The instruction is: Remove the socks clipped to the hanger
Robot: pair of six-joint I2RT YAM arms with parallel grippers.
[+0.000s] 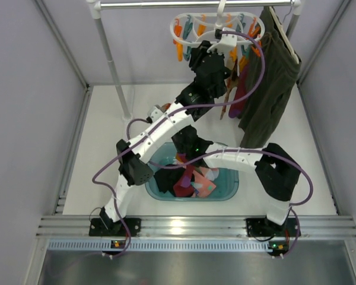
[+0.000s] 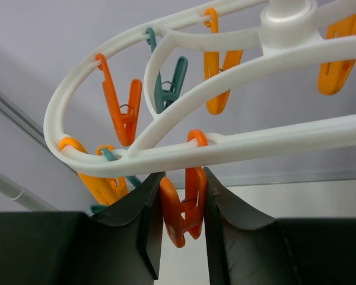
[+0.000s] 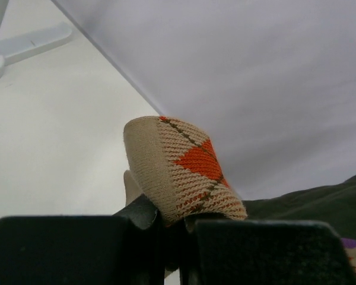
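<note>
Top view, hanger: the white ring hanger (image 1: 190, 27) hangs from the rail (image 1: 166, 3) at the back, orange and teal clips around its rim.
Top view, left claw: the left claw (image 1: 213, 52) is raised to the hanger's underside.
Top view, socks: hanging socks (image 1: 240, 89), purple and red, dangle below the hanger, just beside the olive garment (image 1: 273, 77). More socks (image 1: 187, 181) lie heaped in the teal basin (image 1: 231, 185) on the counter (image 1: 101, 148).
Top view, right claw: the right claw (image 1: 187, 141) sits over the basin's far edge; its grip cannot be made out here.
Left wrist view, left claw: the left claw (image 2: 183, 190) is narrowed onto one orange clip (image 2: 187, 214), a finger (image 2: 136, 208) against each side. The clip hangs from the hanger's (image 2: 225, 151) nearest bar.
Right wrist view, right claw: the right claw (image 3: 175, 221) is clamped tight on an argyle sock (image 3: 178, 163), beige with an orange diamond, which bulges above the fingers (image 3: 136, 214).
Right wrist view, surroundings: olive garment (image 3: 320, 205) low right; pale counter (image 3: 53, 130) left.
</note>
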